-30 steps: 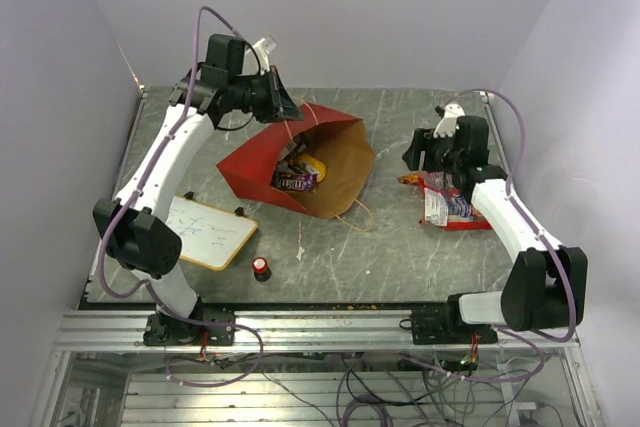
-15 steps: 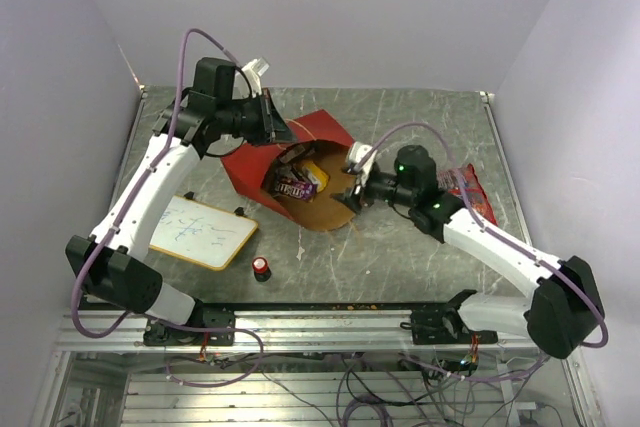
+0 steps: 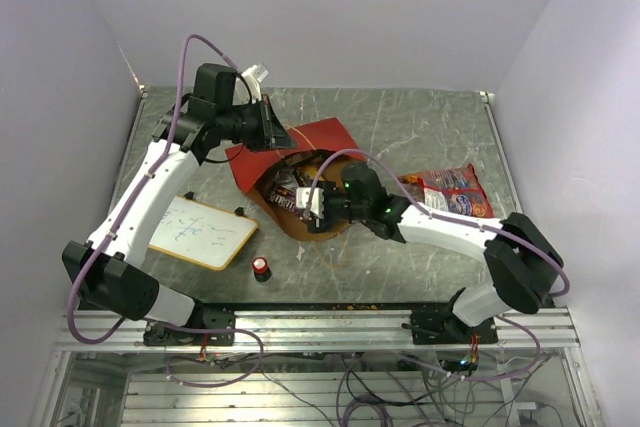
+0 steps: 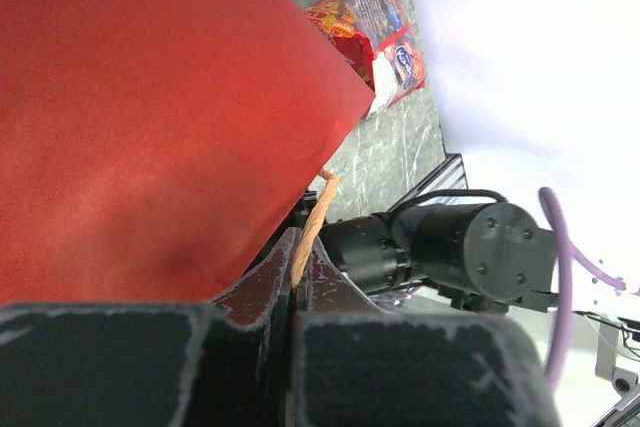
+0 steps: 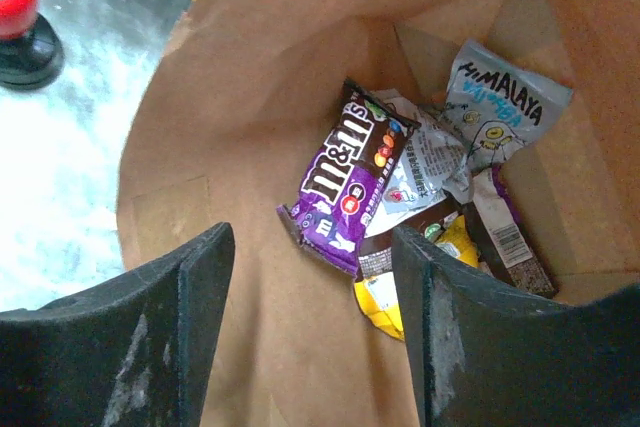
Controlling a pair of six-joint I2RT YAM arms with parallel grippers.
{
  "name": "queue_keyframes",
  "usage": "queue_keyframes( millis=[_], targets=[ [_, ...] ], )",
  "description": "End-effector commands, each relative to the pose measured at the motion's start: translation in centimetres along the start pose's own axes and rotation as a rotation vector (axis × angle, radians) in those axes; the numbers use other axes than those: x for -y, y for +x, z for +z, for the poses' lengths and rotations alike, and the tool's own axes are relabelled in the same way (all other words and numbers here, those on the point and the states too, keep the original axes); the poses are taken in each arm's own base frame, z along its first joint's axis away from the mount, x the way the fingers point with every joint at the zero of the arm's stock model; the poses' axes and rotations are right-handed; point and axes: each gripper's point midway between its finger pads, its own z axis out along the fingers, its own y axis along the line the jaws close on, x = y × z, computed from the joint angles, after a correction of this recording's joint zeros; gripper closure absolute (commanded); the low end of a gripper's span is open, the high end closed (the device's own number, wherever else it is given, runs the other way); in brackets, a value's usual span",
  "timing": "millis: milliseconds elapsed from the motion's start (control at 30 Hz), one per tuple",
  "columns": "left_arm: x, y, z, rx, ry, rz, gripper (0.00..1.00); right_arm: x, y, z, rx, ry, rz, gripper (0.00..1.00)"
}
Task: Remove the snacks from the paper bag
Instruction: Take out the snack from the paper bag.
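Red paper outside, brown kraft inside: the large boxy paper bag (image 3: 305, 139) lies on its side on the grey marbled counter (image 3: 420, 117), left of centre, with its mouth turned toward the near right.

Progress: partial. One flat red chip bag (image 3: 452, 190) lies out on the counter, well to the right of the paper bag. A small orange-wrapped item sits at its left end, too small to identify. Most of the job is judged outstanding. The right wrist view shows several packets heaped at the bottom of the bag:
- a purple M&M's packet (image 5: 345, 182), on top and nearest the mouth
- a crumpled white foil wrapper (image 5: 425, 162) against it
- a pale blue-and-white Himalaya sachet (image 5: 505, 107) standing behind
- a yellow packet (image 5: 385, 312), partly buried
- a brown bar (image 5: 515, 247) at the right side

Tools: the left tool (image 3: 272, 127) is pinched tight on the bag's thin tan string handle (image 4: 312, 217), apparently holding the upper rim up. The right tool (image 5: 308, 237) is at the mouth with its jaws spread wide. It holds nothing and points at the purple packet without touching it.

Condition: the bag's walls are creased but stand open. The packets overlap, so the purple one looks likeliest to come free first.

Not involved: a small red-topped black knob (image 3: 260, 268) and a wood-framed whiteboard (image 3: 205, 232), both near the left front.
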Motion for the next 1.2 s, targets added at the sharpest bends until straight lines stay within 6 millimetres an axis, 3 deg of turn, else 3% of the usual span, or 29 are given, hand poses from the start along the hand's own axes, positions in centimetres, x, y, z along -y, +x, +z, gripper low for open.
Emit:
queue_keyframes(
  millis=[0,200,267,500,667,967,1167],
  targets=[
    [1.1,-1.0,-0.1,0.041,0.020,0.021,0.93,2.3,-0.5,1.7,0.012,0.088,-0.025,0.35],
    [0.9,-0.5,0.0,0.031,0.021,0.015,0.93,3.6,0.5,3.8,0.028,0.246,0.182,0.34],
    [0.9,-0.5,0.1,0.028,0.024,0.014,0.93,3.4,0.2,4.3,0.056,0.269,0.204,0.34],
    [1.0,-1.0,0.2,0.021,0.019,0.039,0.93,3.0,3.4,6.3,-0.001,0.314,0.258,0.34],
    [1.0,-1.0,-0.2,0.031,0.013,0.043,0.93,2.0,3.7,8.0,0.003,0.248,0.247,0.35],
    [0.8,-0.9,-0.3,0.027,-0.002,0.048,0.93,2.0,6.7,8.8,-0.090,0.303,0.289,0.42],
    [0.7,-0.9,-0.5,0.024,-0.012,0.058,0.93,2.1,7.3,8.5,-0.118,0.322,0.286,0.54]
  ],
)
